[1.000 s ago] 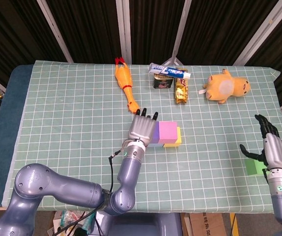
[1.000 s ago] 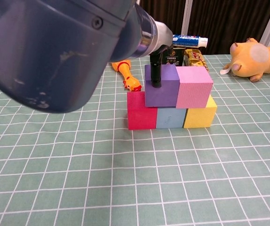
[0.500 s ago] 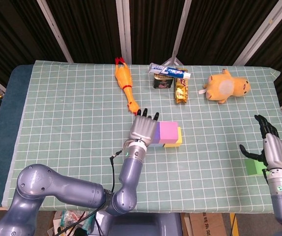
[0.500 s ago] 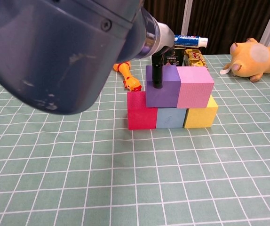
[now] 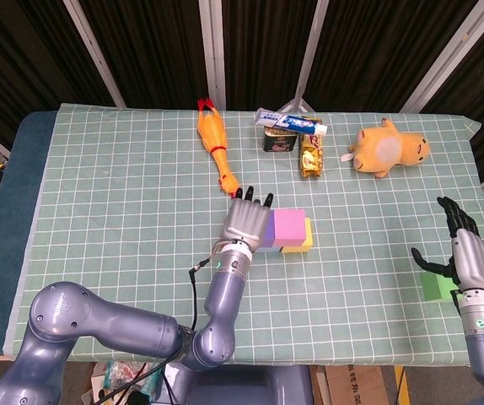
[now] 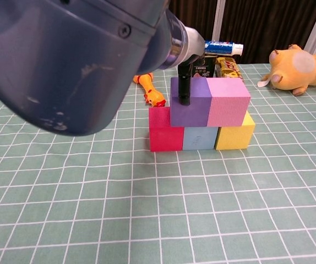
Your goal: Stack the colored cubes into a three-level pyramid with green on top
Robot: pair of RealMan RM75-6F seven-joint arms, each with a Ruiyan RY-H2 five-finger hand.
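The green cube (image 5: 432,287), likely light, soft foam best pinched across opposite flat faces, sat at the table's near right edge beside the open, empty right hand (image 5: 470,257), while the left hand (image 5: 245,224) was at the purple cube (image 6: 190,102).

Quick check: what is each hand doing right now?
Left hand: on the purple cube, a finger down its front; grip cannot be told.
Right hand: open, holding nothing, beside the green cube.
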